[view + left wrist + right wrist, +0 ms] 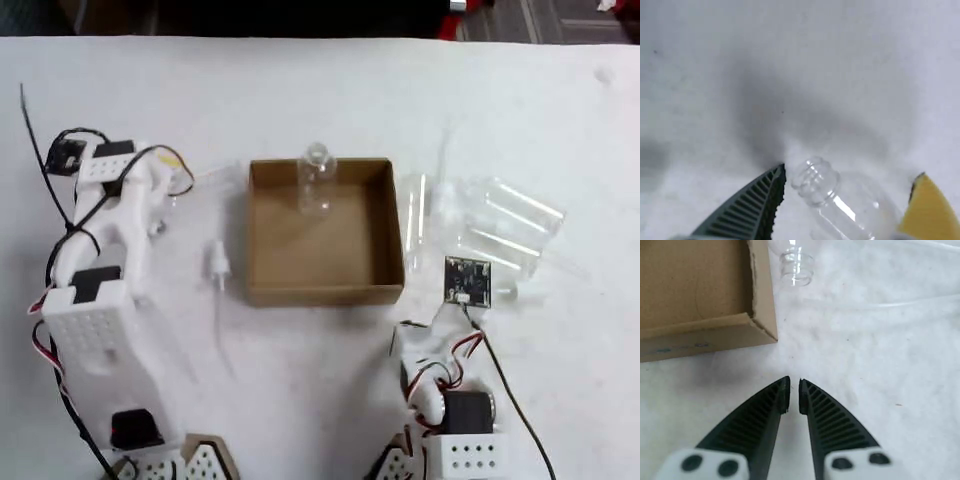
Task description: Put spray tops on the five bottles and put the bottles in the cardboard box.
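While the left gripper [850, 176] stands with its jaws wide, a bare bottle [840, 200] lies on the table [300, 90] between them, its open neck pointing forward past the fingertips. A gap shows on each side, so the gripper appears to straddle the bottle, not clamp it. The right gripper [794, 395] is narrowed to a thin slit and holds nothing. Ahead of it and to one side sits a corner of the cardboard box [325, 292]. The loose bottles [490, 225] lie ahead on the other side, on the table.

Progress: early. One boxed bottle [318, 182] rests against the box wall farthest from both grippers, and no spray top is evident on it. A single spray top [218, 262] lies back from the left gripper, just beside the box. The remaining steps are judged to be nearly all of them — capping every bottle and boxing the rest.
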Action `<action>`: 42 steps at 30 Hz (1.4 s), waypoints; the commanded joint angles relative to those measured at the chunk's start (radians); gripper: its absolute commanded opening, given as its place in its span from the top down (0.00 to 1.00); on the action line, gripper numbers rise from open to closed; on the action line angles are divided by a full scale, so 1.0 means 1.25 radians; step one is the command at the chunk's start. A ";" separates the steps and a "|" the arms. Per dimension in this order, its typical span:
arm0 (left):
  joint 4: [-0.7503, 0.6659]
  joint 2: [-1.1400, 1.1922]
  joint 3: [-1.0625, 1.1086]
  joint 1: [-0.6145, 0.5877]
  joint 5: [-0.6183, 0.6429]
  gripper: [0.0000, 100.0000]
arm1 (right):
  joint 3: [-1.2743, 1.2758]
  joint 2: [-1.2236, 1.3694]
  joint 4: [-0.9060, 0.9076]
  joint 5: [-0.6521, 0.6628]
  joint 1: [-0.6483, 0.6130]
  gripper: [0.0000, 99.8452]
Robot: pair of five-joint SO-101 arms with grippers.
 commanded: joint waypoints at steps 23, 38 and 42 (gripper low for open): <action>0.118 -0.018 -0.275 -0.045 0.005 0.97 | 0.007 -0.004 0.008 0.001 -0.002 0.98; 0.470 -0.018 -0.766 0.014 -0.376 0.98 | 0.007 -0.004 0.008 0.001 -0.002 0.98; 0.544 -0.019 -0.956 0.080 -0.473 0.98 | 0.007 -0.004 0.008 0.001 -0.002 0.98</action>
